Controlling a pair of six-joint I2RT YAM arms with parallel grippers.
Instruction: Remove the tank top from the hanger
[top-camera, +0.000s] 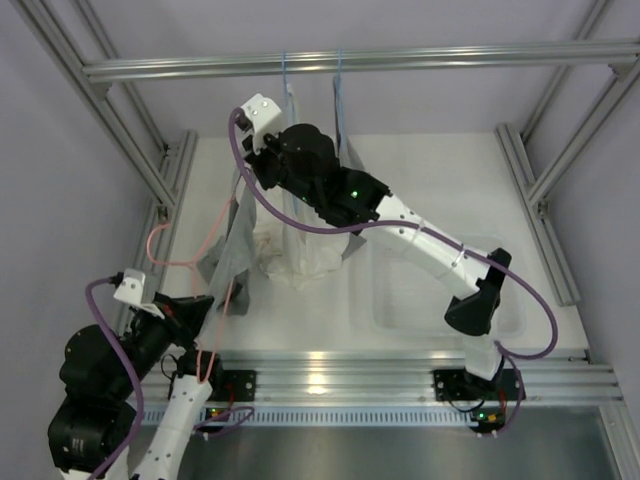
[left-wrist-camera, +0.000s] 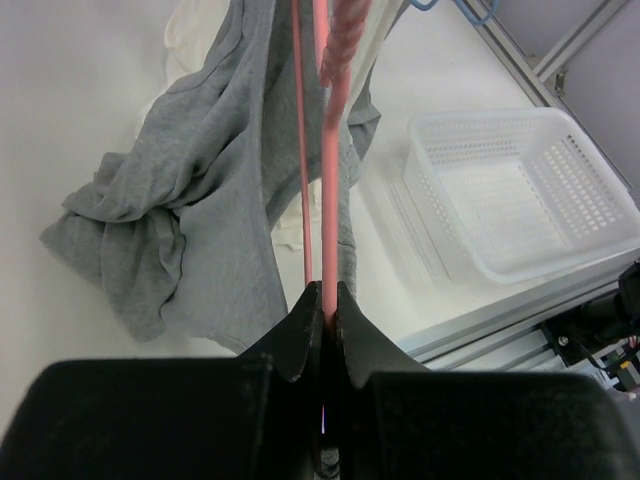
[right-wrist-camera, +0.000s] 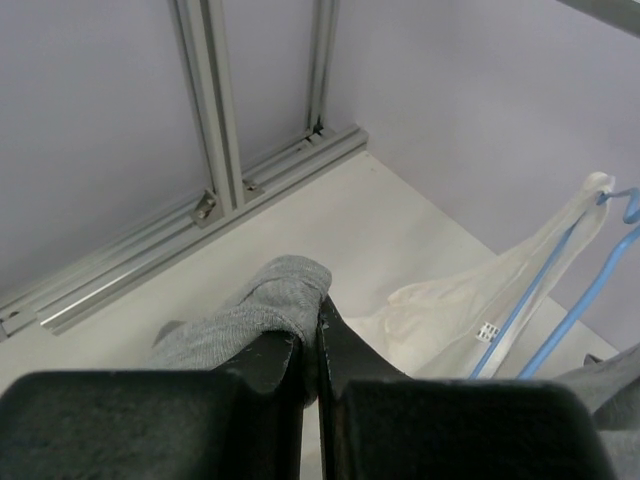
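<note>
The left claw (left-wrist-camera: 325, 305) is clenched on a thin rod of the pink hanger (left-wrist-camera: 335, 200), holding it up over the left edge of the surface (top-camera: 420, 170). The grey tank top (left-wrist-camera: 190, 220) is still draped on the hanger, with its lower folds slumped in a loose heap toward the surface. The right claw (right-wrist-camera: 310, 335) is pinched shut on a bunched fold of the same grey jersey, raised toward the far left corner. The cloth looks light, limp and stretchy, so it will probably sag and drag rather than slide off cleanly, and a strap could snag on the hanger's end. A grip near the strap or shoulder seam seems best, since it lets the loop be lifted over the arm. A white garment (right-wrist-camera: 450, 310) on a blue hanger (right-wrist-camera: 590, 290) hangs just beside it, and a white basket (left-wrist-camera: 530, 190) sits toward the near right corner.
</note>
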